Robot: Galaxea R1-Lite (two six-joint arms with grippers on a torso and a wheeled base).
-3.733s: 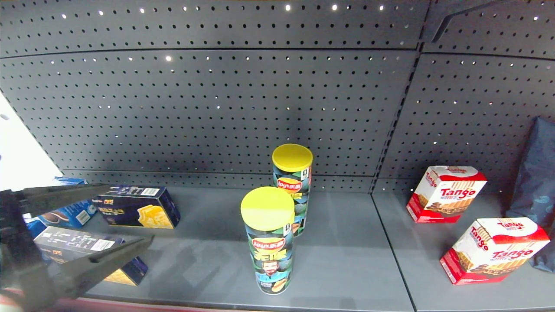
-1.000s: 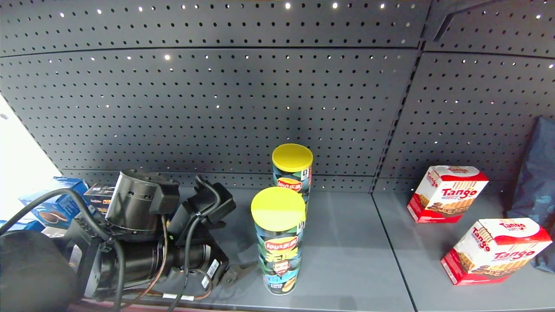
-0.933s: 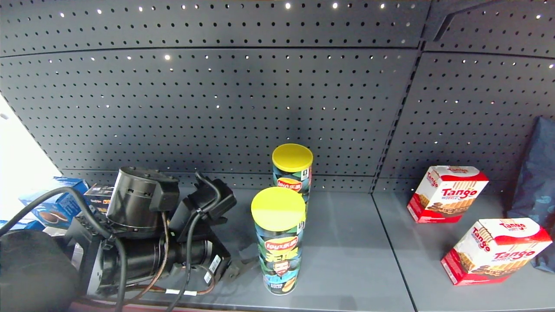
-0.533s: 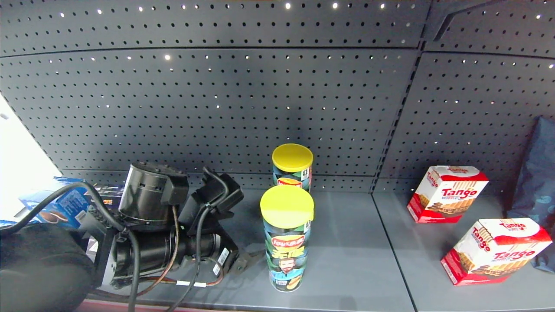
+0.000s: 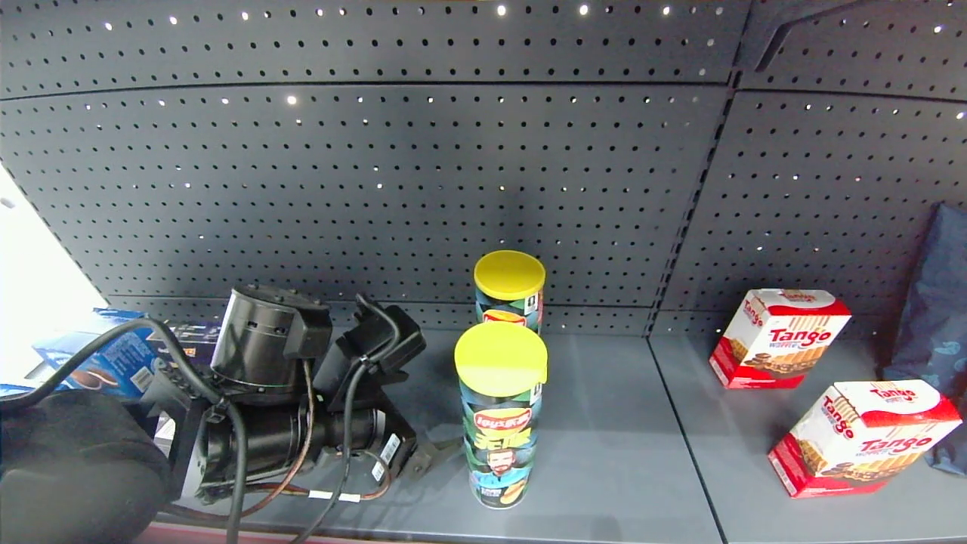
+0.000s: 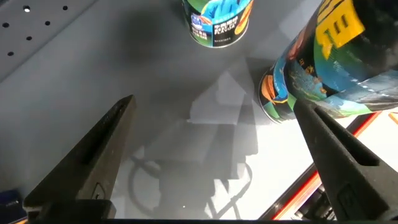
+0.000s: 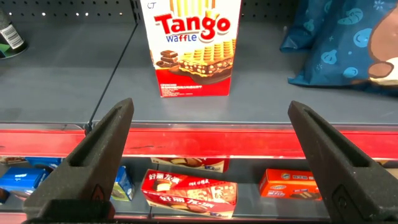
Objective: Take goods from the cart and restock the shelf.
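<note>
Two yellow-lidded chip cans stand upright mid-shelf, the front can (image 5: 498, 423) just ahead of the rear can (image 5: 509, 291). My left arm lies low on the shelf, left of the front can. The left gripper (image 5: 427, 453) is open and points at the base of that can. In the left wrist view the left gripper (image 6: 212, 102) holds nothing. One finger (image 6: 336, 155) sits right by the front can (image 6: 317, 74), and I cannot tell if it touches. The rear can (image 6: 217, 22) stands farther off. My right gripper (image 7: 210, 104) is open in front of the shelf's red edge, facing a wafer box (image 7: 194, 46).
Two red-and-white wafer boxes (image 5: 782, 336) (image 5: 861, 434) sit on the right section, with a dark blue bag (image 5: 937, 302) to the right of them. Blue cookie boxes (image 5: 106, 363) lie at the far left behind my arm. The lower shelf holds more boxes (image 7: 189, 190). A pegboard wall (image 5: 378, 189) backs the shelf.
My left arm has come from the lower left onto the shelf and now covers the dark blue boxes. The front can has slid right, in line with the rear can.
</note>
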